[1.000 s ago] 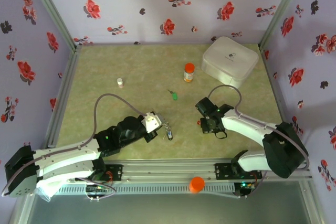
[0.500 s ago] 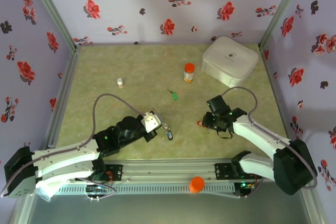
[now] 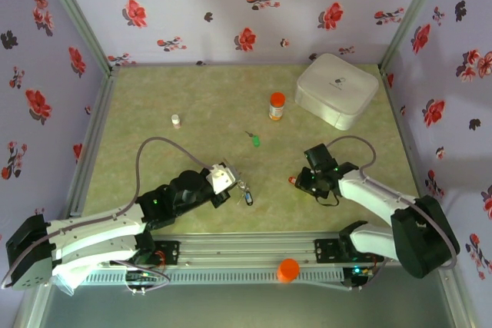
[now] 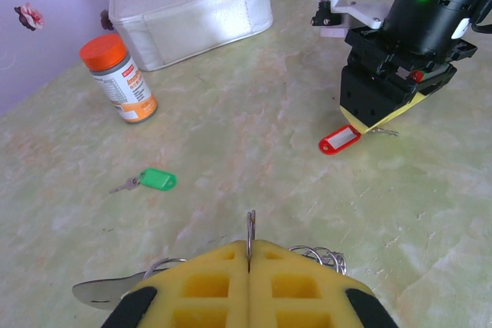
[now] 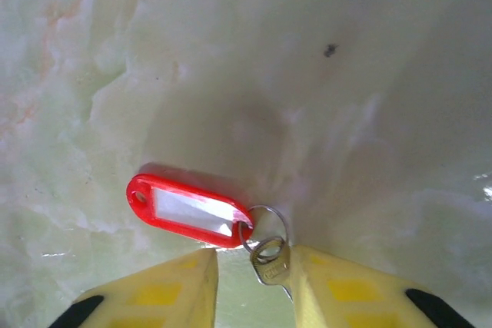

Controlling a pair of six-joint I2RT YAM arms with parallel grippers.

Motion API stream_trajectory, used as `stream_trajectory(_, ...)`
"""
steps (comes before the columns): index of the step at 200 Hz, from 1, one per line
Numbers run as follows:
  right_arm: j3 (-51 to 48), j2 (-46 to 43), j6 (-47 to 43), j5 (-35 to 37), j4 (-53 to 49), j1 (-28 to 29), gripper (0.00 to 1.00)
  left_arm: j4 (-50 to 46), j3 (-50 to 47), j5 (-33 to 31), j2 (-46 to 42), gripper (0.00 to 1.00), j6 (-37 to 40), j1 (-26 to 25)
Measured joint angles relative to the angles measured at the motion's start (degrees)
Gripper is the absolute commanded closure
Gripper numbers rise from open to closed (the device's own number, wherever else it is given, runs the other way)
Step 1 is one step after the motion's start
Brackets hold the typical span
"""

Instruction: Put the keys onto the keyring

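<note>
Straddling the red key [image 5: 188, 209] right now, the right gripper [image 5: 254, 286] is low over the table. Its jaws stand at a narrow gap with the key's metal head between them, close to the right-hand pad [image 5: 346, 289]. I can't see it pinched.

The tag trails out ahead and to the left of the fingers. Its long axis lies across the gap rather than along it, so a squeeze would likely catch the head end, not the tag. Measured from the bottle [image 3: 277, 105], this key lies well toward the arms and a touch to the right.

Over to the left gripper [image 4: 250, 259]: it is clamped tight on the keyring [image 4: 250, 228], thin wire standing edge-up between the yellow pads. That spot is toward the arms from the bottle too, but off to its left. So the red key sits to the ring's right, apart from it, and the right arm is much the nearer one.

The green key [image 3: 254, 140] lies loose, just arm-side and left of the bottle.

Next up, I'd say: close on the head, lift, and carry it leftward to the ring.
</note>
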Motion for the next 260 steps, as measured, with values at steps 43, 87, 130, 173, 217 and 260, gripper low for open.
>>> stream_trajectory(43, 0.1, 0.9, -1.8, 0.0, 0.9, 0.0, 0.96, 0.0, 0.0, 0.0, 0.0, 1.00, 0.0, 0.0)
stream_trajectory(87, 2.8, 2.0, -5.1, 0.1, 0.3, 0.0, 1.00, 0.0, 0.0, 0.0, 0.0, 1.00, 0.0, 0.0)
stream_trajectory(130, 4.5, 1.6, -7.1, 3.3, -2.4, 0.0, 0.71, 0.0, 0.0, 0.0, 0.0, 1.00, 0.0, 0.0)
stream_trajectory(173, 4.5, 3.4, -7.5, 5.0, -4.2, 0.0, 0.69, 0.0, 0.0, 0.0, 0.2, 1.00, 0.0, 0.0)
stream_trajectory(217, 4.8, 6.6, -7.6, 3.8, -4.1, 0.0, 0.76, 0.0, 0.0, 0.0, 0.3, 1.00, 0.0, 0.0)
stream_trajectory(260, 5.3, 7.4, -7.6, 2.4, -3.3, -0.1, 0.87, 0.0, 0.0, 0.0, 0.3, 1.00, 0.0, 0.0)
